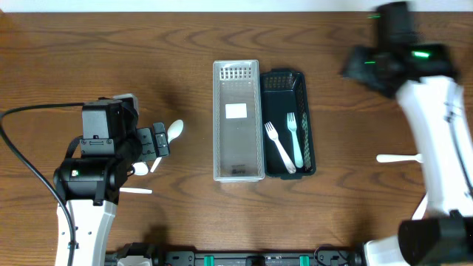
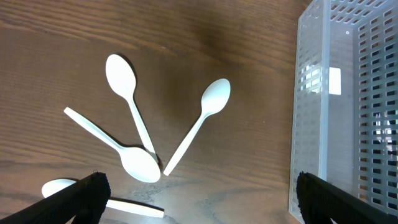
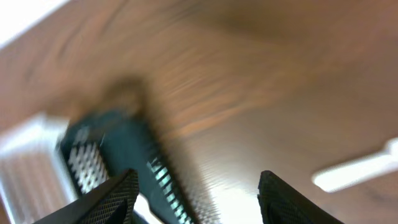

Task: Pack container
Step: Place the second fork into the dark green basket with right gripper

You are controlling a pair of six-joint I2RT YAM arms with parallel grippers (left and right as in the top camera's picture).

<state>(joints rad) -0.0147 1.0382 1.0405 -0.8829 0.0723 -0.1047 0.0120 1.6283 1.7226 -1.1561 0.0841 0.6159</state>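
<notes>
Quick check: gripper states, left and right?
Left gripper: open, holding nothing, above the white spoons.
Right gripper: open, holding nothing; view blurred.

Wooden table; black cable looping at left edge.

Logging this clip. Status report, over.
Left gripper open above spoons. Right gripper open, empty. Two forks in dark bin; white utensil loose at right. Nothing blocking the bin.

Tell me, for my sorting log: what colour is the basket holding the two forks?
The basket is dark green, best seen in the overhead view.
</notes>
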